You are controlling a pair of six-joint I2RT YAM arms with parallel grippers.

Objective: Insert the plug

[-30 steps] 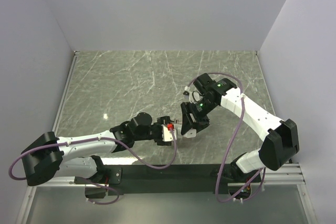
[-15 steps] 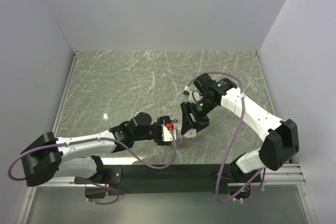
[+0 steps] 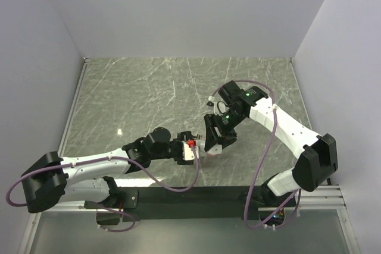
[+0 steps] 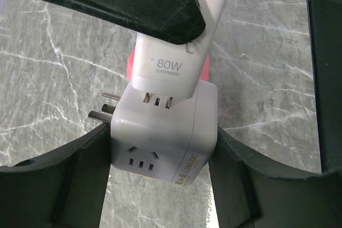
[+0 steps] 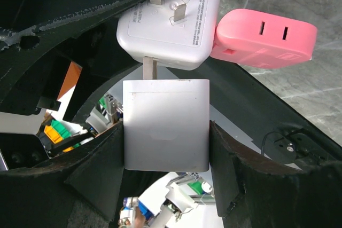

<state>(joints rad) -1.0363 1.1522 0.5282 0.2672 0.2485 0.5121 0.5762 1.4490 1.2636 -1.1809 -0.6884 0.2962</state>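
My left gripper [image 3: 188, 149] is shut on a white cube socket adapter [image 4: 165, 137] with a pink part [image 4: 204, 71] behind it. The cube's own metal prongs [image 4: 106, 105] stick out to the left. My right gripper [image 3: 212, 143] is shut on a white 80W charger plug [image 4: 171, 62]. The charger stands against the cube's top face, with short lengths of its prongs [image 4: 157, 100] showing in the gap. In the right wrist view the charger [image 5: 165, 124] sits between my fingers, one prong [image 5: 149, 69] reaching the cube [image 5: 171, 20] beside the pink part [image 5: 264, 38].
The grey marble tabletop [image 3: 149, 93] lies under both arms. White walls close the back and both sides. A black rail [image 3: 190, 197] with the arm bases runs along the near edge. Purple cables [image 3: 268, 147] loop beside both arms.
My right gripper with the charger has shifted slightly left toward the cube. The left gripper with the cube has barely moved.
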